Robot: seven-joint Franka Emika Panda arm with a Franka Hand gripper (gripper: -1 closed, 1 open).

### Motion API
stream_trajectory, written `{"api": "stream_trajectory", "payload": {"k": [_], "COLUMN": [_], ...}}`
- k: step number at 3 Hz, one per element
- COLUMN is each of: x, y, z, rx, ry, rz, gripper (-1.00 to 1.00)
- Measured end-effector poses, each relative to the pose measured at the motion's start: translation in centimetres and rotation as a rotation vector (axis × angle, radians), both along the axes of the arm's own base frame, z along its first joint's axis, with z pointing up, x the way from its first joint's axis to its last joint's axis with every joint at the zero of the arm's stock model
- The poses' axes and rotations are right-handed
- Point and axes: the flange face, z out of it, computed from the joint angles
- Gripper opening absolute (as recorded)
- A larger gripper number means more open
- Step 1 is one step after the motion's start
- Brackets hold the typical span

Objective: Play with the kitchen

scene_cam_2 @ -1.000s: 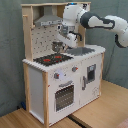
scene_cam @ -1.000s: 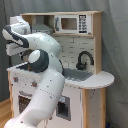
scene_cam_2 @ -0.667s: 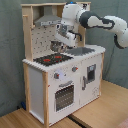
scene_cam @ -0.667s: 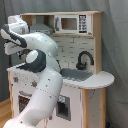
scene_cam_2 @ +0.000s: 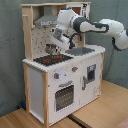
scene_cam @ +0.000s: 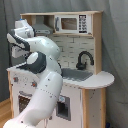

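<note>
The kitchen is a white and light-wood toy unit with a brick-patterned back and a grey hood. Its black stovetop has red burners, and a small metal pot is held above the back of it. Beside the stovetop are the sink and the black faucet. The oven door is closed. My white arm reaches in from the second exterior view's right, and my gripper holds the pot. In the first exterior view my gripper is at the kitchen's left end, half hidden by my arm.
A toy microwave sits on the upper shelf. A rounded counter sticks out past the sink. The kitchen stands on a wooden table with a grey curtain behind it. My arm's elbow blocks much of the first exterior view.
My hand has come down from under the top shelf and moved toward the stovetop, carrying the pot along. The kitchen itself has not changed.
</note>
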Motion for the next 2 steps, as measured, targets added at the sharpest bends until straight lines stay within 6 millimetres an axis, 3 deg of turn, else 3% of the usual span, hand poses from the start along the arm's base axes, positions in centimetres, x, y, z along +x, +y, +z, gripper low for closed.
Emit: {"api": "stream_trajectory", "payload": {"k": [2], "x": [1.8], "y": [3.0], "z": [-3.8], "rx": [0.035], "ry": [0.038], "rz": [0.022], "gripper": [-1.0]}}
